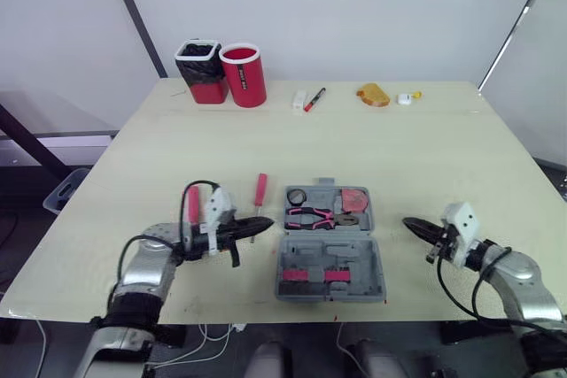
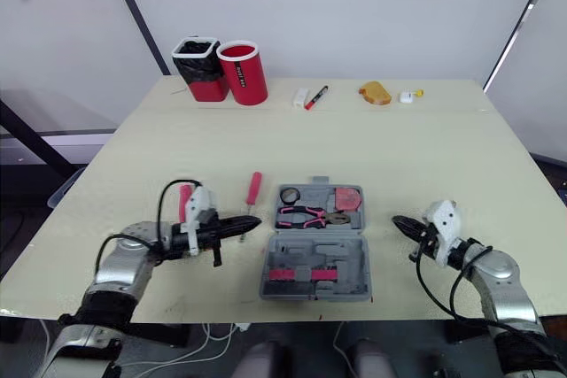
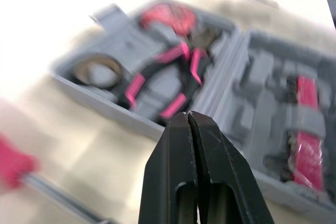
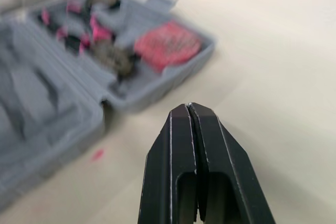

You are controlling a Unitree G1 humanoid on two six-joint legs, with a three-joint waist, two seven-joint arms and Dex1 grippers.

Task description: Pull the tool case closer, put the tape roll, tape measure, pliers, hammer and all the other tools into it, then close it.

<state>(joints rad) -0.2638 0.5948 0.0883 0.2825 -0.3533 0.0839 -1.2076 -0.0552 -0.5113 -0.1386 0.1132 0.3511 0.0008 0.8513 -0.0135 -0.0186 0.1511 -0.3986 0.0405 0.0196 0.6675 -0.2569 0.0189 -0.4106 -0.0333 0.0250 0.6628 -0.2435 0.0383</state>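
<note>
The case (image 1: 330,250) is grey moulded plastic, matt. The pliers (image 1: 312,216) in it have pink-and-black grips, plastic or rubber, and a dull dark metal head. Left of the case, the screwdriver (image 1: 260,194) has a red plastic handle and a thin metal shaft. The worktop (image 1: 372,148) is pale, smooth and matt. The left tool (image 3: 187,115) and the right tool (image 4: 187,106) are black plastic with a faint sheen.

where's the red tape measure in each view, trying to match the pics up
Left eye view: red tape measure in the far right corner of the open tool case.
Right eye view: same far right corner.
Left wrist view: in the case, beside the pliers' head.
Right wrist view: in the case's corner, again by the pliers' head.
Shared landmark: the pink-handled pliers lying next to it.
</note>
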